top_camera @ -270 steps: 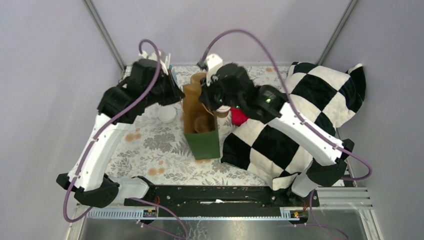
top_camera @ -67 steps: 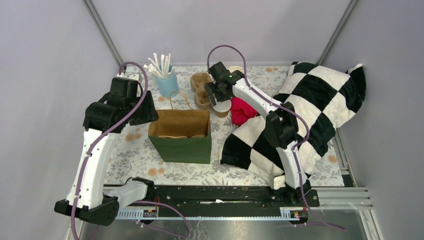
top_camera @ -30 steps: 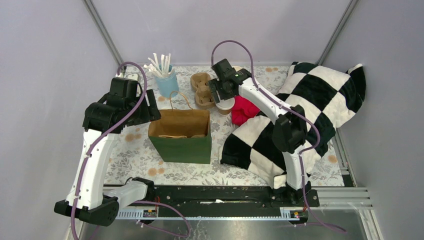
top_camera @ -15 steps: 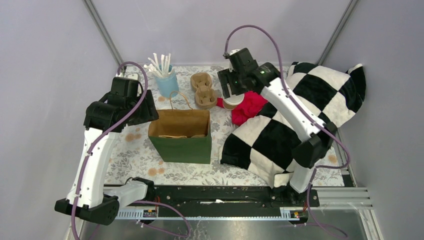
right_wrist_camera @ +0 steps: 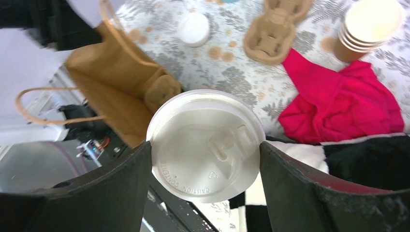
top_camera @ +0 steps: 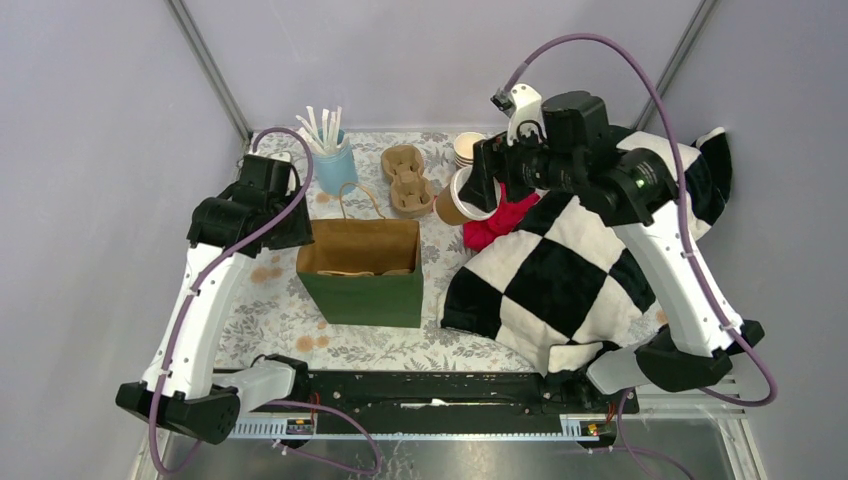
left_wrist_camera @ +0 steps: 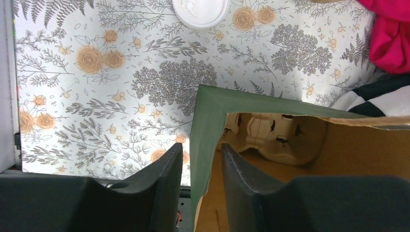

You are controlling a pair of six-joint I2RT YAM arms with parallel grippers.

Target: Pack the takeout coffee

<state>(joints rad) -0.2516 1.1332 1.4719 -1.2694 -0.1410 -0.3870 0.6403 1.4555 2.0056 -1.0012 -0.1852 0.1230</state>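
Your right gripper (right_wrist_camera: 205,152) is clamped on the takeout coffee (top_camera: 450,207), one finger on each side of its round white lid. The cup hangs tilted in the air above the far part of the floral tablecloth (top_camera: 270,290). From above it appears between the pulp cup carrier (top_camera: 405,180) and the crumpled red cloth (top_camera: 495,222), beyond the right rear corner of the paper bag (top_camera: 360,270).

The bag stands upright with its mouth open, and a second pulp carrier (left_wrist_camera: 263,135) lies inside it.

Your left gripper (left_wrist_camera: 200,150) sits at the bag's left wall with its jaws apart, one finger outside the green paper and one inside. You cannot tell whether either pad touches the wall.

A loose white lid (left_wrist_camera: 200,9) lies flat on the cloth beyond that gripper. A stack of lidless cups (right_wrist_camera: 367,26) stands by the red cloth. A blue cup of white sticks (top_camera: 333,165) stands at the far left. A black-and-white checked blanket (top_camera: 590,260) is heaped along the right side.
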